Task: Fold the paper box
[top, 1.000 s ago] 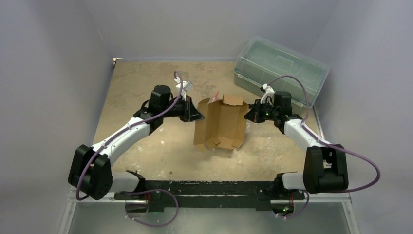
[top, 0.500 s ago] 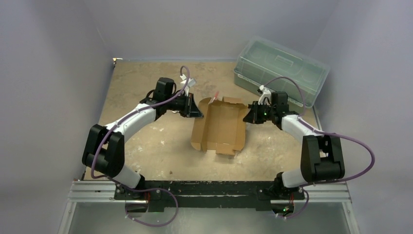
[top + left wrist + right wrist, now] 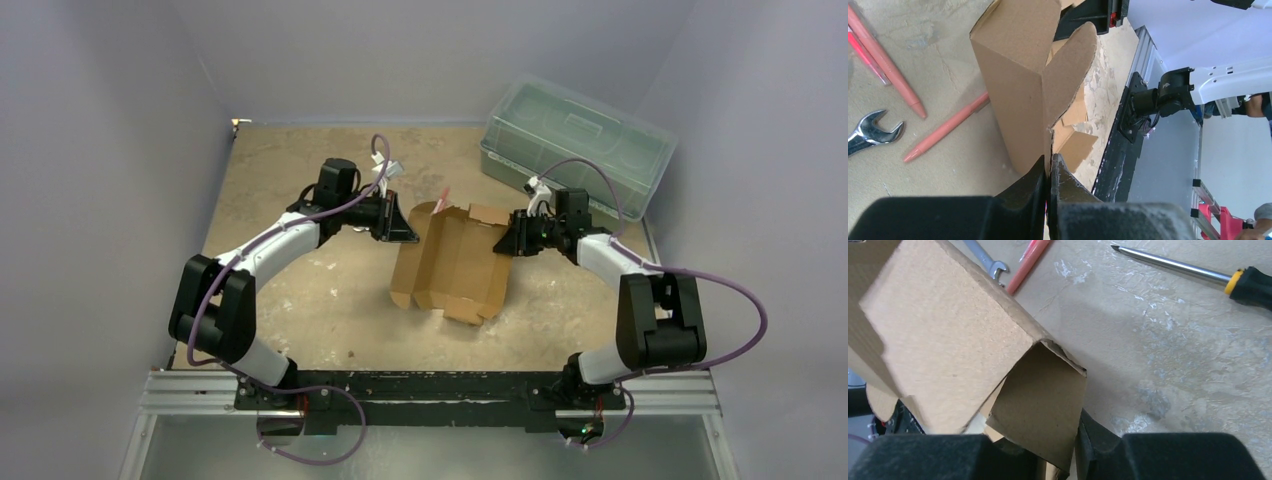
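Note:
The paper box [image 3: 450, 262], a creased brown cardboard sheet with flaps, lies partly folded between both arms at mid-table. My left gripper [image 3: 405, 235] is shut on its left edge. In the left wrist view the black fingers [image 3: 1035, 177] pinch the thin cardboard wall [image 3: 1018, 75] at the left gripper's tips [image 3: 1049, 161]. My right gripper [image 3: 506, 243] is at the box's right edge. In the right wrist view its jaws [image 3: 1058, 442] stand parted, with a cardboard flap [image 3: 1040, 400] loose between them.
A translucent green lidded bin [image 3: 575, 140] stands at the back right. Two pink pens [image 3: 883, 60] [image 3: 945, 127] and a wrench [image 3: 870, 132] lie beyond the box's far end. A screwdriver [image 3: 1198, 272] with a black and yellow handle rests on the table beyond it.
The box has come down from standing tilted to lying flatter on the table. My right gripper's jaws have parted from the flap. The left grip has held.

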{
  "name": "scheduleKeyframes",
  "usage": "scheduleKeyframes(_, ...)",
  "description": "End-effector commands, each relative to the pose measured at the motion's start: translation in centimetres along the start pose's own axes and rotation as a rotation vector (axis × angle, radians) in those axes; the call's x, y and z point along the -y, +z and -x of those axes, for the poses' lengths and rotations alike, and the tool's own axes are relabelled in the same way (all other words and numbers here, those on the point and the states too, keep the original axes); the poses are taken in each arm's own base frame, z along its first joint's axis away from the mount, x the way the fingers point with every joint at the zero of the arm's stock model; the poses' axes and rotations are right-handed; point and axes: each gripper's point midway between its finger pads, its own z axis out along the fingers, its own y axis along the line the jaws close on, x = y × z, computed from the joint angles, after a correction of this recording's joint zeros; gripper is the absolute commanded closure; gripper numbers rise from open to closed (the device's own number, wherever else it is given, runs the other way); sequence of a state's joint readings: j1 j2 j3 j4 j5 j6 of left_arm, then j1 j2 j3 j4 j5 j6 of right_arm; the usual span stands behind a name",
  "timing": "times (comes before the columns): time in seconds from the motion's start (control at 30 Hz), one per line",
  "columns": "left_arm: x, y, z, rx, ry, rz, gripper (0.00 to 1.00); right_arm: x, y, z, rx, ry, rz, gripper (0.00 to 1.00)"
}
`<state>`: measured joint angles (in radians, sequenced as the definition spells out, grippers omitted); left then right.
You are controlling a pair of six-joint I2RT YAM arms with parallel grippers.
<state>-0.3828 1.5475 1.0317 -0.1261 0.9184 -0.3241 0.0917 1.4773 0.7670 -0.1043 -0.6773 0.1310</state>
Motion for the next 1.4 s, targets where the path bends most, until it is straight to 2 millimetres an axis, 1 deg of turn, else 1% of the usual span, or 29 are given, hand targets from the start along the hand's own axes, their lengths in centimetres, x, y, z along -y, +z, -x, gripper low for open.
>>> scheduleKeyframes(0.0,0.4,-0.4,0.4,0.024,0.067,-0.039,1.0,-2.4,-1.0,2.6,0.062,-0.108,0.079,0.72)
scheduleKeyframes(0.07,0.2,-0.6,0.3,0.023,0.067,-0.027,1.0,-2.8,-1.4,2.8,0.068,-0.135,0.083,0.7)
scheduleKeyframes(0.17,-0.4,-0.6,0.1,0.017,0.063,0.002,1.0,-3.6,-2.2,3.3,0.077,-0.194,0.095,0.63)
scheduleKeyframes(0.23,-0.8,-0.7,-0.1,0.011,0.058,0.021,1.0,-4.0,-3.0,3.3,0.069,-0.254,0.105,0.53)
scheduleKeyframes(0.3,-1.3,-0.8,-0.2,0.004,0.058,0.042,1.0,-4.2,-3.9,3.6,0.071,-0.314,0.107,0.4)
scheduleKeyframes(0.37,-1.5,-0.9,-0.3,-0.003,0.064,0.058,1.0,-4.3,-5.2,4.1,0.078,-0.38,0.111,0.28)
scheduleKeyframes(0.4,-1.6,-1.0,-0.3,-0.005,0.066,0.064,1.0,-4.8,-5.9,4.4,0.087,-0.433,0.137,0.23)
scheduleKeyframes(0.43,-1.7,-1.1,-0.3,-0.005,0.069,0.07,1.0,-5.1,-6.6,4.7,0.09,-0.446,0.155,0.18)
scheduleKeyframes(0.5,-1.7,-1.1,-0.3,-0.006,0.078,0.077,1.0,-5.4,-7.9,4.7,0.079,-0.516,0.173,0.1)
scheduleKeyframes(0.53,-1.7,-1.2,-0.2,-0.005,0.085,0.077,1.0,-5.1,-8.8,4.9,0.088,-0.551,0.169,0.08)
scheduleKeyframes(0.63,-1.7,-1.3,-0.1,-0.006,0.097,0.08,1.0,-6.1,-10.9,5.7,0.125,-0.624,0.187,0.01)
scheduleKeyframes(0.7,-1.6,-1.4,-0.1,-0.01,0.104,0.082,1.0,-7.1,-12.0,6.7,0.167,-0.671,0.177,0.01)
scheduleKeyframes(0.77,-1.4,-1.5,0.2,-0.005,0.116,0.081,1.0,-8.4,-12.7,7.7,0.225,-0.695,0.2,0.01)
scheduleKeyframes(0.8,-1.3,-1.5,0.4,-0.002,0.121,0.08,1.0,-8.6,-12.9,8.1,0.238,-0.704,0.193,0.01)
scheduleKeyframes(0.83,-1.1,-1.6,0.5,0.0,0.125,0.079,1.0,-8.9,-13.0,8.1,0.241,-0.749,0.203,0.01)
scheduleKeyframes(0.87,-0.9,-1.7,0.7,0.003,0.129,0.075,1.0,-9.8,-12.8,8.1,0.233,-0.797,0.23,0.01)
scheduleKeyframes(0.9,-0.7,-1.7,0.9,0.005,0.13,0.074,1.0,-10.1,-12.5,8.0,0.215,-0.85,0.234,0.01)
scheduleKeyframes(0.93,-0.5,-1.8,1.2,0.007,0.134,0.071,1.0,-10.2,-11.8,7.6,0.179,-0.894,0.233,0.01)
scheduleKeyframes(1.0,-0.1,-1.9,1.5,0.011,0.139,0.064,1.0,-10.0,-10.8,7.5,0.143,-0.955,0.205,0.01)
scheduleKeyframes(1.13,0.5,-2.1,1.9,0.022,0.137,0.056,1.0,-9.7,-9.7,7.2,0.13,-1.073,0.161,0.01)
scheduleKeyframes(1.2,0.7,-2.2,2.1,0.025,0.134,0.053,1.0,-9.2,-9.0,7.3,0.124,-1.1,0.106,0.01)
scheduleKeyframes(1.27,0.9,-2.2,2.3,0.026,0.132,0.049,1.0,-8.4,-8.8,7.9,0.145,-1.097,0.03,0.01)
scheduleKeyframes(1.3,1.0,-2.3,2.3,0.026,0.132,0.049,1.0,-8.3,-8.8,8.2,0.159,-1.095,0.014,0.01)
scheduleKeyframes(1.37,1.1,-2.3,2.5,0.028,0.131,0.048,1.0,-8.4,-8.7,8.2,0.155,-1.098,0.024,0.01)
